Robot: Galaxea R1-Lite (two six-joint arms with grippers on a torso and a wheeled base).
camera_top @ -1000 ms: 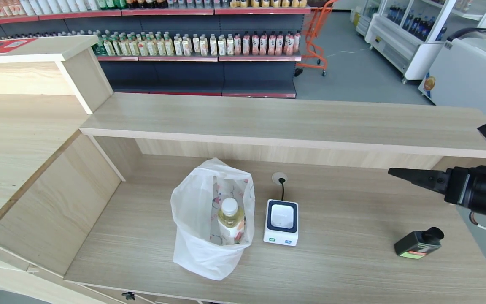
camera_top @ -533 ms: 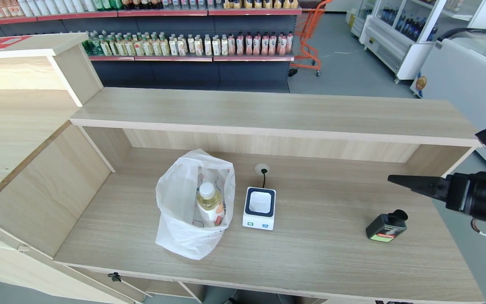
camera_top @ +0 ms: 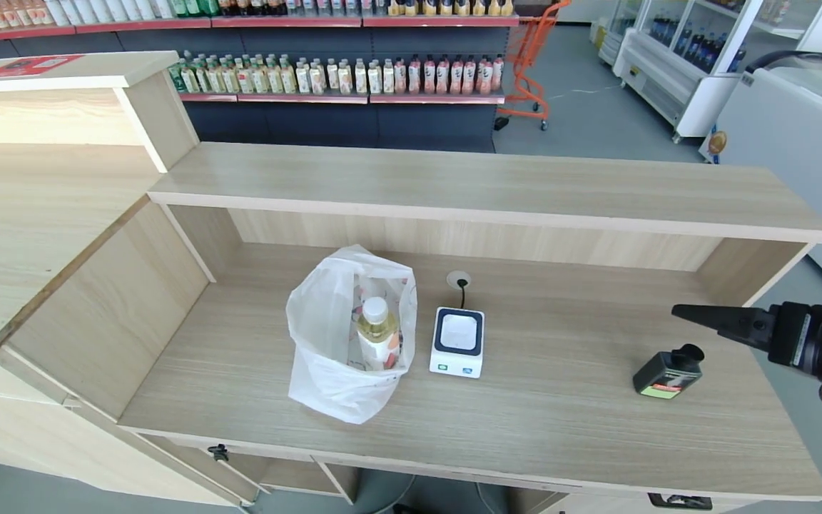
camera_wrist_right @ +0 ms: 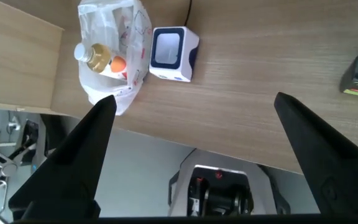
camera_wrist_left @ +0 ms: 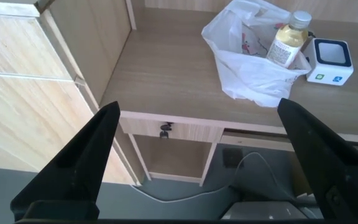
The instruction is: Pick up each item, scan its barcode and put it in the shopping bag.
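A white plastic shopping bag [camera_top: 325, 357] stands open on the lower counter [camera_top: 561, 421]. A yellow-drink bottle [camera_top: 377, 334] with a white cap stands upright inside it. Just right of the bag sits the white barcode scanner [camera_top: 458, 341]. A small dark bottle [camera_top: 668, 371] with a black cap stands upright near the counter's right end. My right gripper [camera_top: 689, 314] hangs above and slightly behind it, open and holding nothing. In the right wrist view the right gripper [camera_wrist_right: 194, 101] frames the scanner [camera_wrist_right: 173, 53] and the bag [camera_wrist_right: 114, 50]. My left gripper [camera_wrist_left: 197, 107] is open, off the counter's front-left, near the bag [camera_wrist_left: 247, 56].
A raised wooden ledge [camera_top: 482, 185] runs behind the lower counter, and a side panel [camera_top: 104, 314] closes its left end. The scanner's cable goes into a hole [camera_top: 458, 278] at the back. Shop shelves with bottles [camera_top: 340, 75] and freezers [camera_top: 789, 121] stand beyond.
The head camera has shifted, so the whole picture moved. Against the counter, my right gripper has come lower and nearer to the dark bottle. Bag, scanner and bottles stay put.
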